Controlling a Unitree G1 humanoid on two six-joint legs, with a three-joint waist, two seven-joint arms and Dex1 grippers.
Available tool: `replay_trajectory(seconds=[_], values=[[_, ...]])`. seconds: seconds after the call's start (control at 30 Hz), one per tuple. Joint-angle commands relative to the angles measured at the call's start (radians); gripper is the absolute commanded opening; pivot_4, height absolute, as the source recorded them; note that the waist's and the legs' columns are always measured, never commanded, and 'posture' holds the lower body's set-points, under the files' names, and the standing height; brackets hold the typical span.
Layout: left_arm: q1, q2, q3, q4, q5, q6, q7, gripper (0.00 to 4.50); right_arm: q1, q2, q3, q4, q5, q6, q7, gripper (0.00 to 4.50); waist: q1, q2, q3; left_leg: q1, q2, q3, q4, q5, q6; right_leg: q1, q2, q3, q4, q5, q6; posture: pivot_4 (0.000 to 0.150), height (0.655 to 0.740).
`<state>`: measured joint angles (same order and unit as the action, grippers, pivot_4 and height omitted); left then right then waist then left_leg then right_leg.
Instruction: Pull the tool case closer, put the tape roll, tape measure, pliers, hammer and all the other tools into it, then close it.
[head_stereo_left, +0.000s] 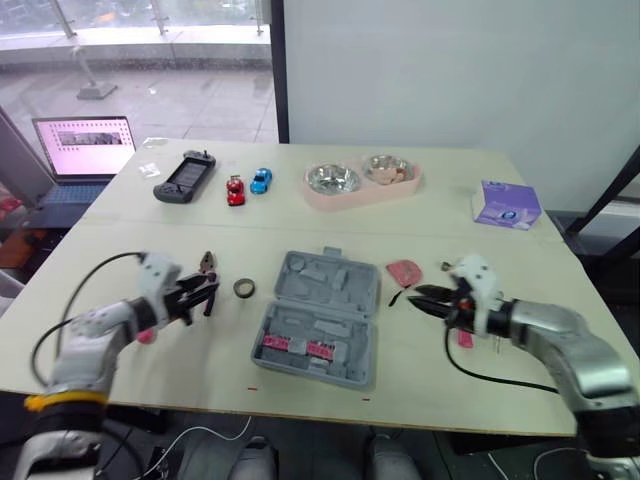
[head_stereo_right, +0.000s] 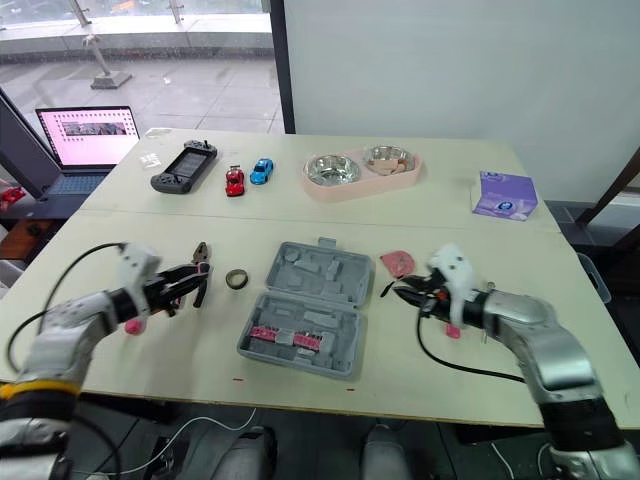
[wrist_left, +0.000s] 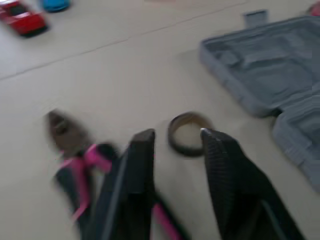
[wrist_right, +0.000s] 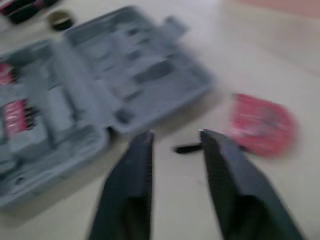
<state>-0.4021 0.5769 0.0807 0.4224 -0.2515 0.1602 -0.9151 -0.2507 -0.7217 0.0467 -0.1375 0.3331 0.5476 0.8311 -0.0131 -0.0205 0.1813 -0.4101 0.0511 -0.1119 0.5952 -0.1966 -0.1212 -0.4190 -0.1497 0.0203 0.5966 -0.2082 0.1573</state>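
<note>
The grey tool case (head_stereo_left: 322, 312) lies open in the middle of the table, with pink-handled bits (head_stereo_left: 298, 347) in its near half. A dark tape roll (head_stereo_left: 244, 288) sits just left of it, and pink-handled pliers (head_stereo_left: 208, 269) lie further left. My left gripper (head_stereo_left: 203, 294) is open, low over the pliers (wrist_left: 75, 150), its tips pointing at the tape roll (wrist_left: 187, 134). A pink tape measure (head_stereo_left: 404, 271) lies right of the case, with a small black piece (wrist_right: 187, 148) beside it. My right gripper (head_stereo_left: 420, 297) is open, just right of that piece and holding nothing.
Along the far side stand a black game controller (head_stereo_left: 185, 177), a red toy car (head_stereo_left: 235, 190), a blue toy car (head_stereo_left: 261, 180), a pink double bowl (head_stereo_left: 362, 180) and a purple tissue box (head_stereo_left: 507, 205). A laptop (head_stereo_left: 82, 150) sits beyond the table's left end.
</note>
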Motion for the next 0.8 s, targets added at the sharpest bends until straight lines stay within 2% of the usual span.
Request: replay_trajectory(seconds=[0.03, 0.23, 0.47, 0.8], values=[[-0.071, -0.006, -0.064, 0.103, 0.059, -0.066, -0.049, 0.06, -0.048, -0.006, 0.043, 0.049, -0.076, -0.044, -0.002, 0.00, -0.001, 0.000, 0.000, 0.000, 0.000, 0.000, 0.000, 0.000, 0.000, 0.000, 0.000, 0.000, 0.000, 0.000, 0.000, 0.150, 0.7400], [-0.199, -0.038, -0.202, 0.299, 0.186, -0.161, -0.106, 0.06, -0.107, -0.029, 0.170, 0.147, -0.232, -0.068, 0.009, 0.00, -0.002, 0.000, 0.000, 0.000, 0.000, 0.000, 0.000, 0.000, 0.000, 0.000, 0.000, 0.000, 0.000, -0.001, 0.002, 0.150, 0.7400], [-0.277, -0.104, -0.268, 0.429, 0.267, -0.227, -0.098, 0.06, -0.152, 0.017, 0.277, 0.186, -0.341, -0.057, 0.001, 0.00, 0.002, 0.000, 0.000, 0.000, 0.000, 0.000, 0.000, 0.000, 0.000, 0.000, 0.000, 0.000, 0.001, -0.002, 0.005, 0.150, 0.7400], [-0.312, -0.176, -0.307, 0.497, 0.338, -0.278, -0.098, 0.06, -0.213, 0.093, 0.358, 0.208, -0.416, -0.012, 0.031, 0.00, 0.003, 0.000, 0.000, 0.004, 0.000, 0.000, 0.001, 0.000, 0.000, 0.007, 0.000, -0.001, 0.000, -0.003, 0.007, 0.150, 0.7400]])
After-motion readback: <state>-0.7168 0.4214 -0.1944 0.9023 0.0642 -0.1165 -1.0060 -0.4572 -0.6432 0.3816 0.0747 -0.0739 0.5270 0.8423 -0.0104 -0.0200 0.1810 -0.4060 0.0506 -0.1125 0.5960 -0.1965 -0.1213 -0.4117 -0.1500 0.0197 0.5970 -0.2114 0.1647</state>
